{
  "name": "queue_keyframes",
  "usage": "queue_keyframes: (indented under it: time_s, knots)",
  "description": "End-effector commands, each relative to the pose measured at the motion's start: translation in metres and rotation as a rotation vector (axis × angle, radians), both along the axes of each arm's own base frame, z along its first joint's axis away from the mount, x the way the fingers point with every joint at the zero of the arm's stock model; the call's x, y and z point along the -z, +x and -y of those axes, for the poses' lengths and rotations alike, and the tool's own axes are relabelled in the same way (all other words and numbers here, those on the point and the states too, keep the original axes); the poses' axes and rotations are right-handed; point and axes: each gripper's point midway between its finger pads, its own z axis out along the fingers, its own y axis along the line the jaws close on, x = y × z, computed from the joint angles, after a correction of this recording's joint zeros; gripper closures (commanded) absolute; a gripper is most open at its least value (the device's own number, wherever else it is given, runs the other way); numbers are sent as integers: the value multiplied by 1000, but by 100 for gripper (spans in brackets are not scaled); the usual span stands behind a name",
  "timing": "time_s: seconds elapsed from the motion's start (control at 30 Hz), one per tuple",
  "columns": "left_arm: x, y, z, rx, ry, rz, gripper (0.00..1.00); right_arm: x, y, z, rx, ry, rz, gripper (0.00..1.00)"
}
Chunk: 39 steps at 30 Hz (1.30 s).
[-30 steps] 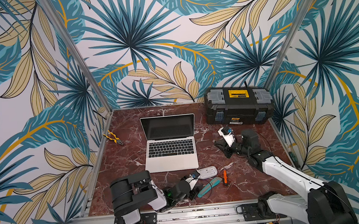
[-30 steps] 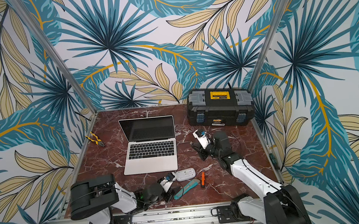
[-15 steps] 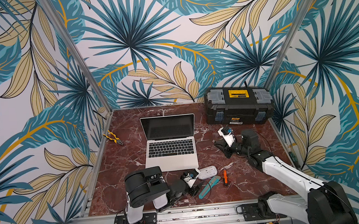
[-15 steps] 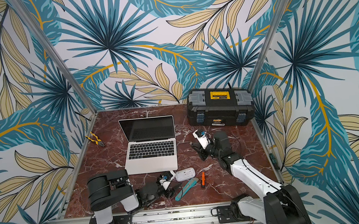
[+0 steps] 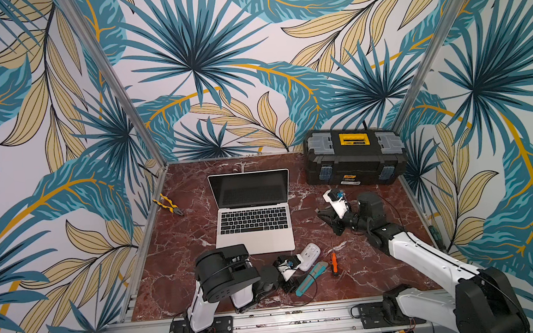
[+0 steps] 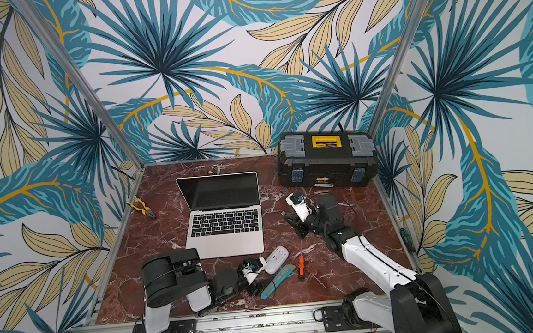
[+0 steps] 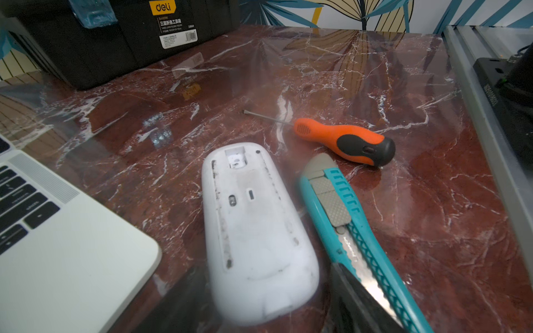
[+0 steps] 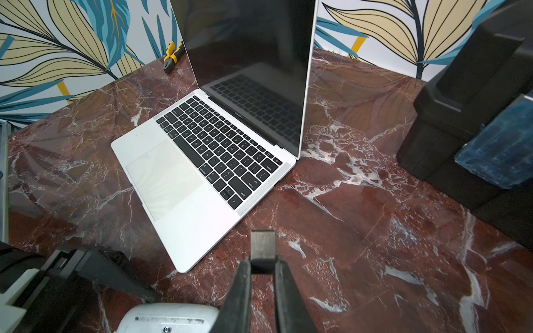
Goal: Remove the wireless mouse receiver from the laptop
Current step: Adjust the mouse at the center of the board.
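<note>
The laptop [image 5: 253, 221] sits open in the middle of the red marble bench [image 5: 360, 274] in both top views, its dark screen upright. Right of it in the frame, the right claw [image 8: 262, 263] is clamped on the wireless mouse receiver [image 8: 262, 245]. This small grey metal tab (at lower centre of the right wrist view) is clear of the laptop's edge, over bare bench.

In the left wrist view the left claw [image 7: 266, 271] stands parted. Its blurred dark fingers [image 7: 346, 305] sit either side of the near end of a white mouse [image 7: 253, 219] lying belly up, with a sliver of gap beside one finger. A teal utility knife [image 7: 343, 213] lies just beside the mouse, and an orange screwdriver [image 7: 346, 141] lies beyond it.

A black-and-yellow toolbox [image 5: 355, 158] fills the bench's upper right, and yellow pliers [image 5: 167, 206] lie near its left edge.
</note>
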Motion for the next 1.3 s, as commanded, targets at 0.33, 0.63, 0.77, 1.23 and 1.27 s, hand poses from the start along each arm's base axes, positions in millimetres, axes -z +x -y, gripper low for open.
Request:
queue_keyframes:
  time_s: [0.33,0.63,0.77,1.23,1.27]
  knots:
    - [0,14,5,-53,-46,-29,31,13,-4,-1,-6,10,-42,95]
    - [4,7,0,-20,-14,-12,44,18,-3,-1,-7,2,-48,95]
    - [2,5,-4,-16,-5,2,48,22,-3,-1,-9,-8,-57,95]
    - [-2,-23,-36,51,16,-27,52,11,-9,-21,-262,-170,-39,94]
    - [0,-24,-36,54,21,-35,52,12,-9,-20,-282,-203,-30,94]
